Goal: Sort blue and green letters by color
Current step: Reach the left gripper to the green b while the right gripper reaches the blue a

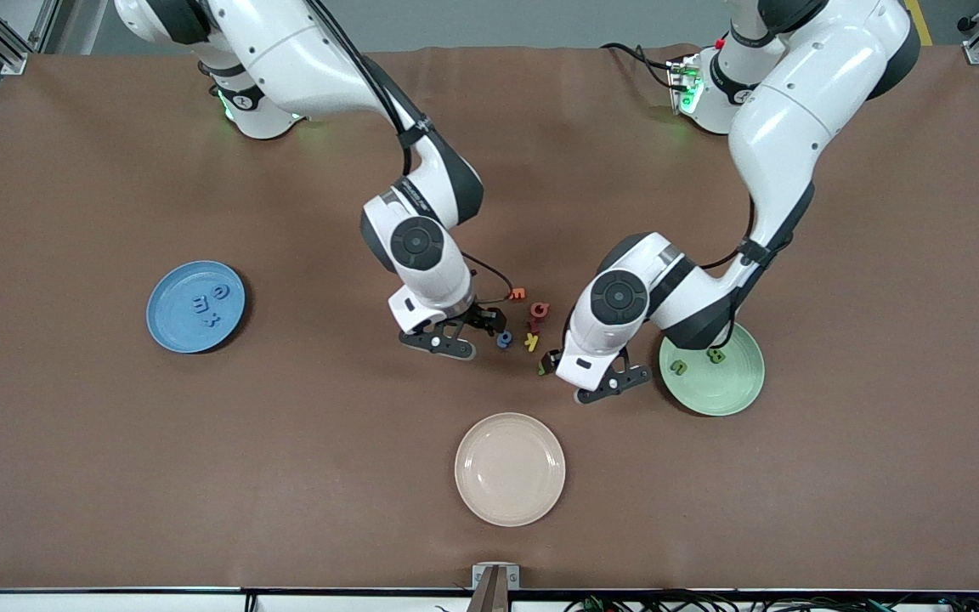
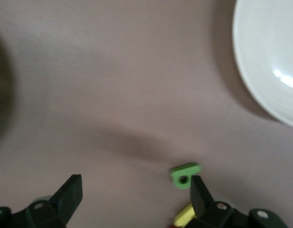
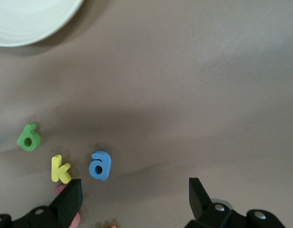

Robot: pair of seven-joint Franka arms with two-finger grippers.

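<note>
The cream plate (image 1: pixel 510 468) sits nearest the camera with nothing on it, while three blue letters (image 1: pixel 210 304) already lie on the blue plate (image 1: pixel 168 327) and two green ones (image 1: pixel 697 361) on the green plate (image 1: pixel 726 389), so sorting looks mostly done. Both claws are spread wide with nothing held: the right gripper (image 1: pixel 455 336) hangs low beside the blue a (image 1: pixel 505 340), the left gripper (image 1: pixel 593 380) by the green 6-shape (image 1: pixel 550 360). The yellow k (image 1: pixel 531 342) and red/orange letters (image 1: pixel 538 311) crowd that little pile, so either pick looks fiddly.

Non-task items on the surface (image 1: pixel 73 442)

We see a beige plate (image 1: pixel 510 468), a yellow k (image 3: pixel 60 169) beside red (image 1: pixel 540 310) and orange letters (image 1: pixel 518 294).
</note>
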